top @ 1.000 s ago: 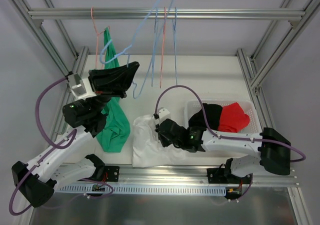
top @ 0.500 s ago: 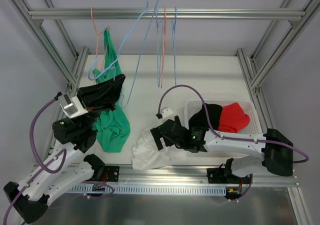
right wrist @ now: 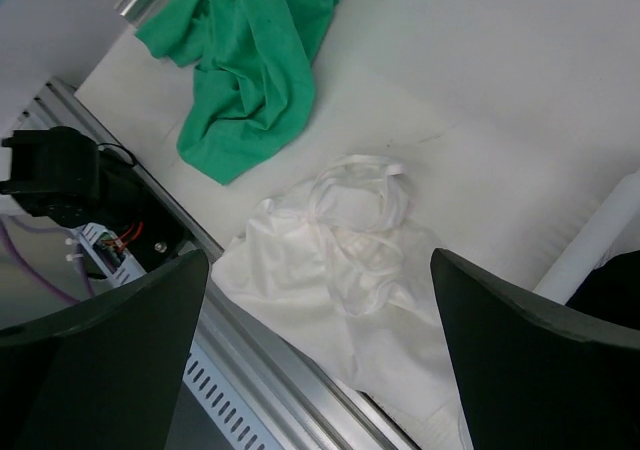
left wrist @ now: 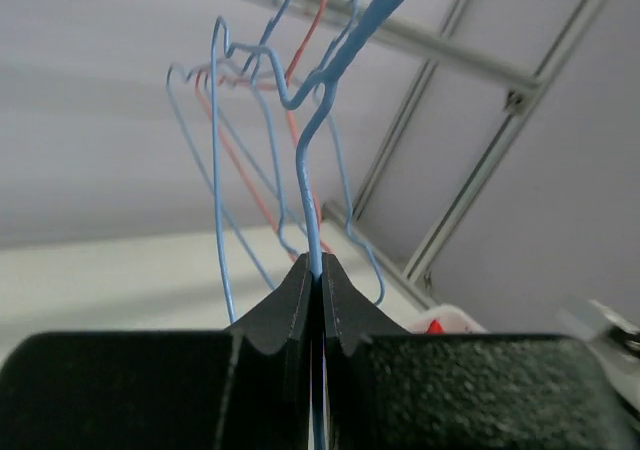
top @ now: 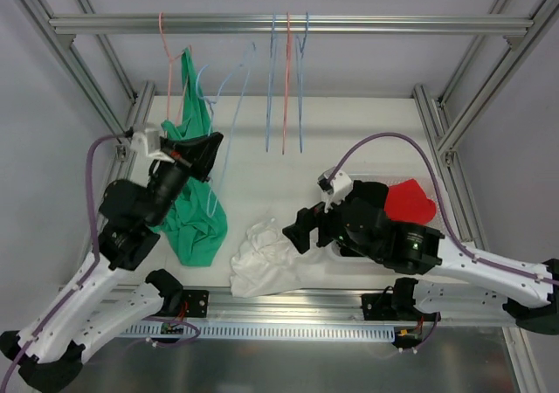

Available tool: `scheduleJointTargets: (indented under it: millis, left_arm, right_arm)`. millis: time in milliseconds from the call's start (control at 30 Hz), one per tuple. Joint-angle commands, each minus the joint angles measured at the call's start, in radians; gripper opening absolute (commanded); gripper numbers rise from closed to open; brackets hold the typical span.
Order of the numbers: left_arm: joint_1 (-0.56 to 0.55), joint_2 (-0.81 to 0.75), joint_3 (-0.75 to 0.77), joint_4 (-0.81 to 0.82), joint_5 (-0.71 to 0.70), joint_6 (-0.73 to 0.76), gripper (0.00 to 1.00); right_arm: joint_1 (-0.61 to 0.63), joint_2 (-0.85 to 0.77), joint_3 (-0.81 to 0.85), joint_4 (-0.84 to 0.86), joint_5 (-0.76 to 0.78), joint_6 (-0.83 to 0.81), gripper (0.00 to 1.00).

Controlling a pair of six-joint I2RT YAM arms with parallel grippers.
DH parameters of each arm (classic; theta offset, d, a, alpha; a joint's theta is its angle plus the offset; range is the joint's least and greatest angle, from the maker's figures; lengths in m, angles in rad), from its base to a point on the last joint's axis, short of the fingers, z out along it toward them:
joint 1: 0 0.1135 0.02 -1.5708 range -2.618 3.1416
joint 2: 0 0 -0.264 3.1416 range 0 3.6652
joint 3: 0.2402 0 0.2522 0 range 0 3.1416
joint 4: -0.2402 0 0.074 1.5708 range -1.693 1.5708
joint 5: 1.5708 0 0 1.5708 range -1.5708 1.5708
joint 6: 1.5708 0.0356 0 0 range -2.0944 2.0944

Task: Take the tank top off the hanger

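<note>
The white tank top (top: 266,258) lies crumpled on the table near the front rail, its thin straps bunched on top (right wrist: 350,205). It is off the light blue wire hanger (top: 229,87). My left gripper (top: 203,148) is shut on that hanger's wire (left wrist: 312,170), which runs up from between the closed jaws (left wrist: 316,262) toward the top rail. My right gripper (top: 307,227) hangs open above the tank top (right wrist: 320,260), its fingers wide apart and touching nothing.
A green garment (top: 194,210) hangs from a pink hanger (top: 166,44) and drapes onto the table at left. Several bare blue and pink hangers (top: 286,87) hang from the rail (top: 393,24). A white basket (right wrist: 600,240) with red cloth (top: 409,203) stands at right.
My right gripper opened, let go of the white tank top and rose back to the right. The tank top dropped into a heap. My left gripper shifted with the blue hanger still clamped.
</note>
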Motion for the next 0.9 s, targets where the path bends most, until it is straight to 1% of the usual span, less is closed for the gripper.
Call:
scheduleJointTargets:
  millis: [0,33,100,200,233,300,333,433,500,633,800,867]
  left_arm:
    - [-0.009,0.152,0.178,-0.309,-0.076,-0.100,0.00]
    - [-0.009,0.198,0.226,-0.340,-0.083,-0.108,0.00]
    - [-0.009,0.231,0.250,-0.346,-0.095,-0.115,0.00]
    - [-0.011,0.332,0.353,-0.351,-0.117,-0.074,0.00]
    - [-0.009,0.403,0.429,-0.358,-0.119,-0.060,0.00]
    - [-0.009,0.482,0.520,-0.371,-0.112,-0.025,0.00]
    - [-0.009,0.549,0.595,-0.369,-0.114,-0.017,0.00]
    - [-0.008,0.664,0.719,-0.371,-0.129,0.007,0.00]
    - [-0.006,0.708,0.766,-0.371,-0.173,0.017,0.00]
    - [0.020,0.812,0.862,-0.380,-0.194,0.006,0.00]
    - [0.053,0.864,0.881,-0.392,-0.206,-0.046,0.00]
    - [0.078,0.892,0.886,-0.394,-0.169,-0.059,0.00]
  right_arm:
    - [0.006,-0.083,0.036,-0.058,-0.041,-0.011,1.00]
    - [0.006,-0.124,0.035,-0.062,-0.044,-0.011,1.00]
    - [0.006,-0.161,0.024,-0.078,-0.042,-0.004,0.99]
    - [0.006,-0.210,0.013,-0.098,-0.035,-0.001,1.00]
    - [0.006,-0.218,0.010,-0.104,-0.035,0.000,1.00]
    - [0.006,-0.218,0.012,-0.118,-0.036,-0.001,1.00]
    - [0.006,-0.217,0.013,-0.119,-0.039,-0.001,1.00]
    - [0.006,-0.214,0.009,-0.121,-0.039,0.003,1.00]
    - [0.004,-0.221,-0.004,-0.121,-0.010,0.012,1.00]
    - [0.006,-0.217,-0.022,-0.118,-0.015,0.029,0.99]
    - [0.006,-0.203,-0.025,-0.110,-0.039,0.029,1.00]
    - [0.006,-0.194,-0.028,-0.104,-0.042,0.025,0.99]
